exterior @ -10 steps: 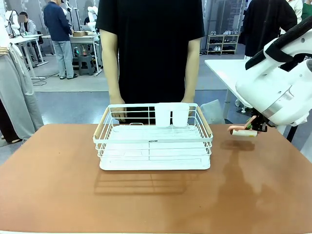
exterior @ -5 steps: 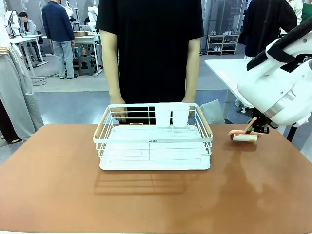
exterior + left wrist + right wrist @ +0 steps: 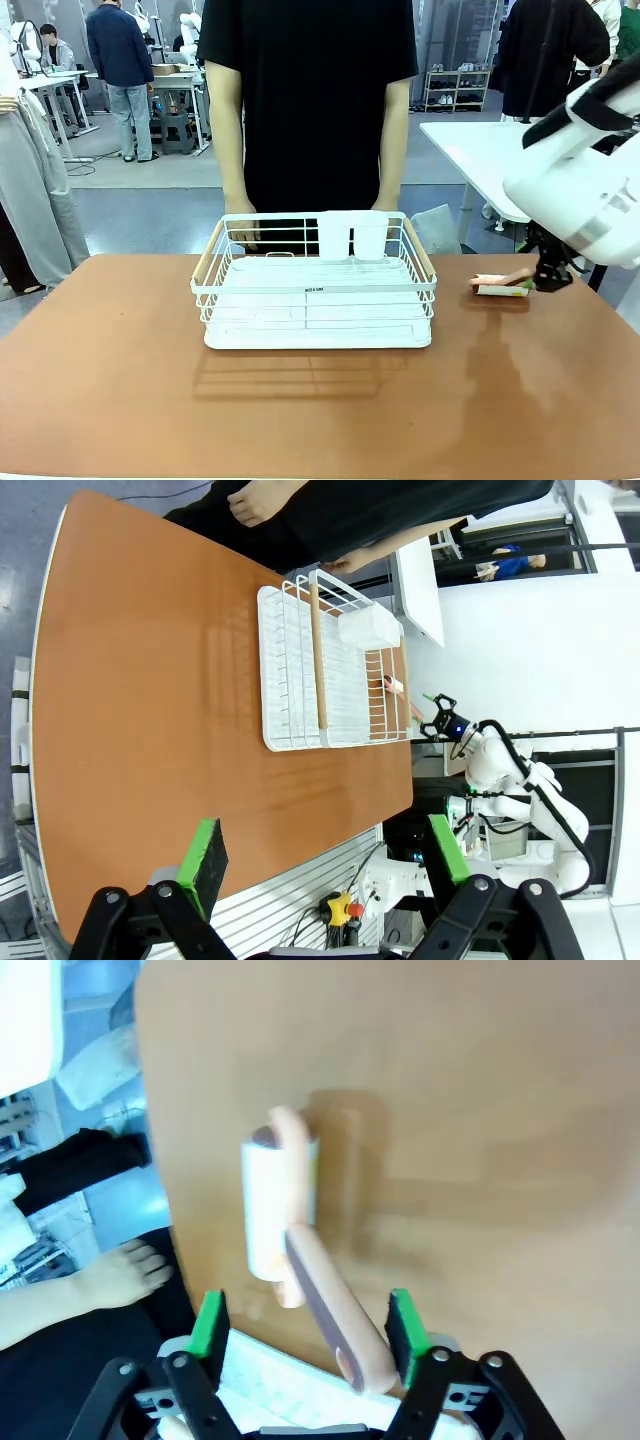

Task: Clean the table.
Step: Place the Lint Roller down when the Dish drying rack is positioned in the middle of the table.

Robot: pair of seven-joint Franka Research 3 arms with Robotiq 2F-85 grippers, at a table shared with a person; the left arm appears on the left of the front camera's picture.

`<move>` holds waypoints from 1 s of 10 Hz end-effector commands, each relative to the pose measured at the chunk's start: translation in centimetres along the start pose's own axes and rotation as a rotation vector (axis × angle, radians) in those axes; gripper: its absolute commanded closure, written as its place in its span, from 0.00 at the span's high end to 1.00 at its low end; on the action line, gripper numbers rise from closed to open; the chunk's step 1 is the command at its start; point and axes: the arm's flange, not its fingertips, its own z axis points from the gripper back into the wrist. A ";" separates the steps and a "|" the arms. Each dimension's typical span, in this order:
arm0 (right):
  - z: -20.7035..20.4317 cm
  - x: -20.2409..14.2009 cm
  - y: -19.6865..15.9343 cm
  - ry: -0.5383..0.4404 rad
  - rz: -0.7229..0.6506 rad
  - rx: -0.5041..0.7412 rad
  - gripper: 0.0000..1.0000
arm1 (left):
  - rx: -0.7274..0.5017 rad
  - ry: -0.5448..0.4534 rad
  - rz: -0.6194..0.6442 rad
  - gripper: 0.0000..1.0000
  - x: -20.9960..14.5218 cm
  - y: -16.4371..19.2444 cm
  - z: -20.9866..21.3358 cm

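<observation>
We are seeing one table (image 3: 120,380) spreading beneath everything, one white dish rack (image 3: 316,300) sitting mid-table, and one lint roller (image 3: 500,287) lying on the table's right side. The right gripper (image 3: 305,1335) is spread, unclenched, around the roller's handle. The left gripper (image 3: 325,855) is hanging open, high above the table.

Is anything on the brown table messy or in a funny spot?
Nothing is spilled or broken. The white dish rack sits straight in the middle of the table. The one odd thing is a pink-handled lint roller lying near the table's right far edge, with the right claw open around its handle.
</observation>
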 end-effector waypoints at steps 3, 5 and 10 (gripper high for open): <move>13.1 -2.3 3.5 0.086 0.038 -0.215 1.00 | -0.030 -0.009 -0.021 1.00 0.1 0.0 0.3; 15.3 -2.4 4.6 0.108 0.049 -0.222 1.00 | -0.030 -0.009 -0.021 1.00 0.1 0.0 0.3; 12.7 -0.7 2.9 0.081 0.078 -0.206 1.00 | -0.030 -0.009 -0.021 1.00 0.1 0.0 0.3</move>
